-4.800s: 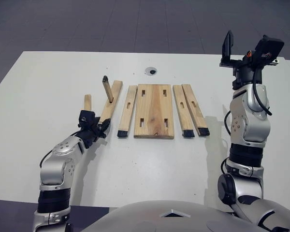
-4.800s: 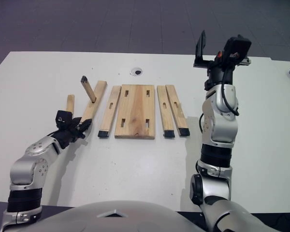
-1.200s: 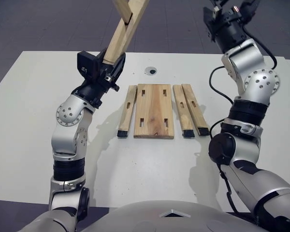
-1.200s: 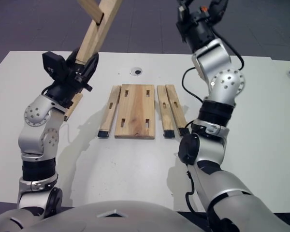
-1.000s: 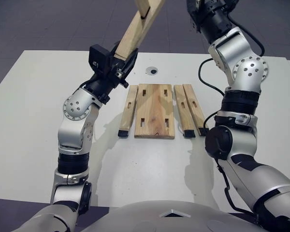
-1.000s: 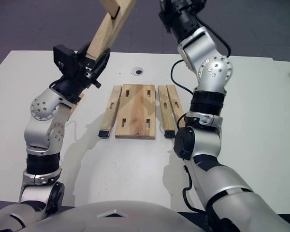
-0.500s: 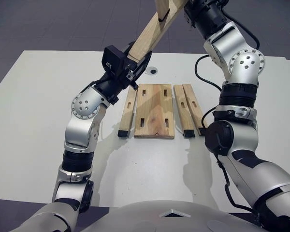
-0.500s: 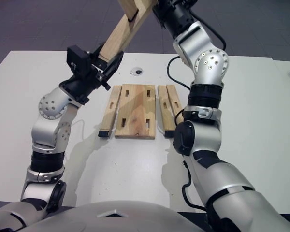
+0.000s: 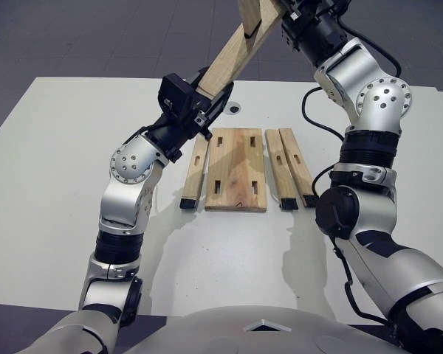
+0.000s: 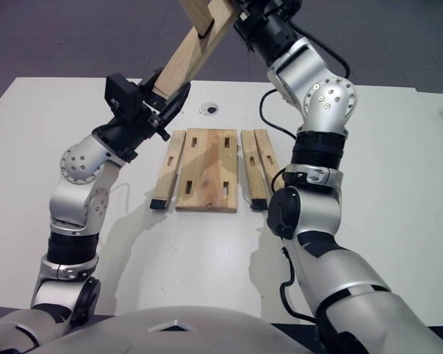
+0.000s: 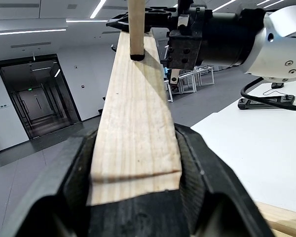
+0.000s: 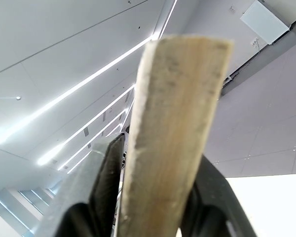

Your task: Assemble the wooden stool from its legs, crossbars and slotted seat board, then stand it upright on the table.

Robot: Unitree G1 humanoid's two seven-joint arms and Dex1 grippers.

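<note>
While held aloft and tilted, gripped at both ends: leg point(image 9: 232, 59) clenched in left hand point(image 9: 210, 101) at foot, right hand point(image 9: 291, 15) at tip; crossbar point(image 11: 135, 29) pegged in between hands. Stiff, light wood, likely loose joint; grasp flat faces. Seat point(image 9: 236, 168) below hands on surface point(image 9: 59, 147).

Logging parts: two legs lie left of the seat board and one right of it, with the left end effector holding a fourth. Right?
Reversed: the left eye view shows one leg left of the seat board, two right of it; the left end effector holds a fourth leg.
</note>
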